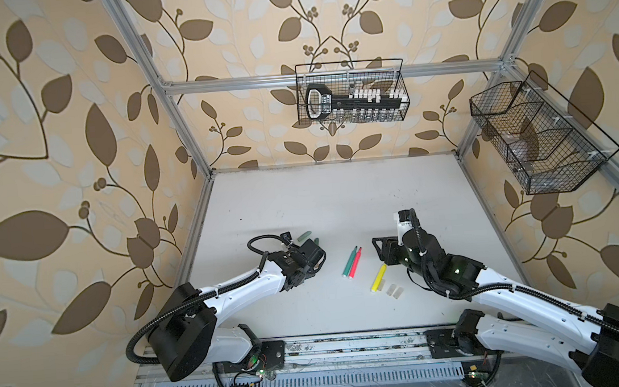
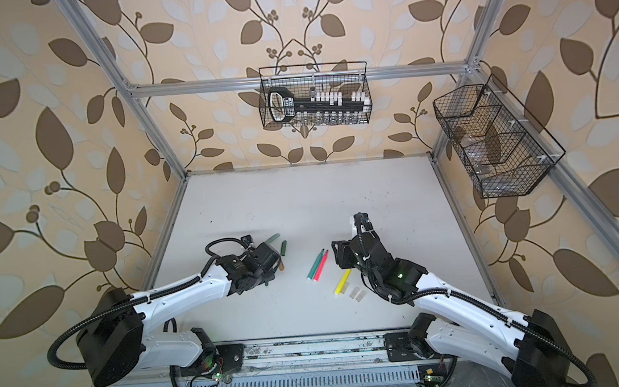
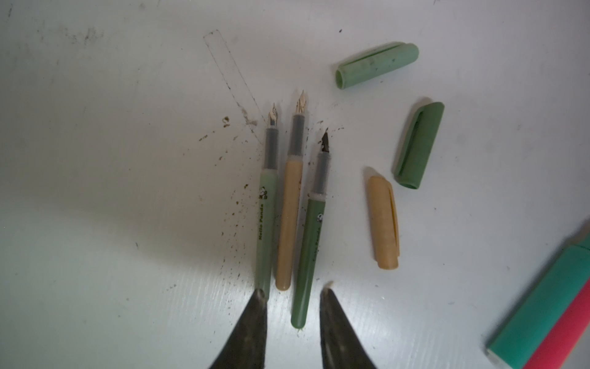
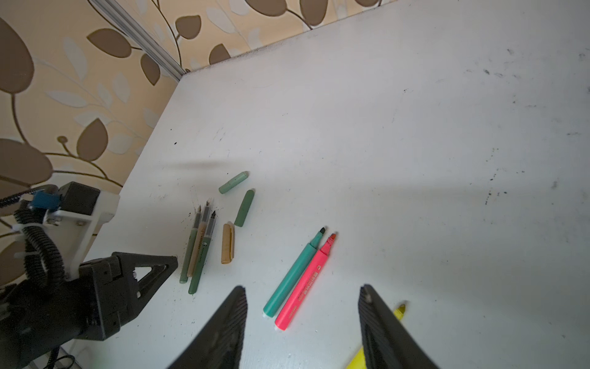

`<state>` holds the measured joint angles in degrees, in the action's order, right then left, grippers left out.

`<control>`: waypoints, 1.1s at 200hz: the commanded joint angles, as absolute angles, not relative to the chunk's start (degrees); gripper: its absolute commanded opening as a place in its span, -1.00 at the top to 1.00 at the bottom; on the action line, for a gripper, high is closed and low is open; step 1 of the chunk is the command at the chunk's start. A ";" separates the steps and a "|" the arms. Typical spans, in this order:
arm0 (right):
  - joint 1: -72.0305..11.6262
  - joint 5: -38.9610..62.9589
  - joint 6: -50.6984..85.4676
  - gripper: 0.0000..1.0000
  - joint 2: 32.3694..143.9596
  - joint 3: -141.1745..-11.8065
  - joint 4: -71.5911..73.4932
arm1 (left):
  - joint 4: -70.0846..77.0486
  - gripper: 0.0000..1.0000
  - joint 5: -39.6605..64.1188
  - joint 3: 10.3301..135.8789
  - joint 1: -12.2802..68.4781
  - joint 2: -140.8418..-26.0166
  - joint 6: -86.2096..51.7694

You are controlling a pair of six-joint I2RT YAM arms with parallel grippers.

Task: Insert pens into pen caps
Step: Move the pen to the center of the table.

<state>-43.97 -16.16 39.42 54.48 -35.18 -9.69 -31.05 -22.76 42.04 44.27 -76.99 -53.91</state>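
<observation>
Three thin pens lie side by side: grey-green (image 3: pixel 266 223), tan (image 3: pixel 289 217), dark green (image 3: pixel 311 249). Beside them lie the sage cap (image 3: pixel 376 65), dark green cap (image 3: pixel 418 145) and tan cap (image 3: pixel 383 220). My left gripper (image 3: pixel 293 292) is open low over the table, straddling the dark green pen's back end with a gap on each side. The green marker (image 4: pixel 293 274) and pink-red marker (image 4: pixel 306 281) lie together, to the left of the open jaws of my right gripper (image 4: pixel 302 288). The yellow marker (image 1: pixel 379 277) lies by three clear caps (image 1: pixel 391 289).
A wire basket (image 1: pixel 351 93) with a black tool hangs on the back rail, and another wire basket (image 1: pixel 538 138) hangs on the right frame. Ink specks mark the white table (image 1: pixel 320 201) around the thin pens. The two arms stand on either side of the markers.
</observation>
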 commanded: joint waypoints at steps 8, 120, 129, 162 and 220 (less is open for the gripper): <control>-43.18 -14.73 39.90 -0.12 54.19 -34.08 -9.67 | -29.32 0.41 -22.27 43.96 43.88 -79.02 -52.76; -42.83 -13.95 39.83 -0.09 53.71 -33.60 -10.20 | -26.20 0.47 -20.55 43.44 41.72 -87.14 -52.17; -42.80 -13.99 39.90 -0.09 53.48 -33.57 -10.28 | -25.58 0.47 -20.48 43.09 41.57 -87.48 -52.12; -42.85 -13.97 40.21 -0.09 52.87 -33.14 -10.37 | -23.53 0.55 -18.41 42.63 41.18 -88.97 -50.44; -43.07 -13.71 40.51 -0.09 52.69 -33.07 -10.29 | -23.31 0.60 -18.40 42.38 39.82 -90.88 -50.34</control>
<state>-43.00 -14.31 39.64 53.28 -34.11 -10.04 -22.28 -19.86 42.59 40.73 -88.77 -50.81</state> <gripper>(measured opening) 0.545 0.210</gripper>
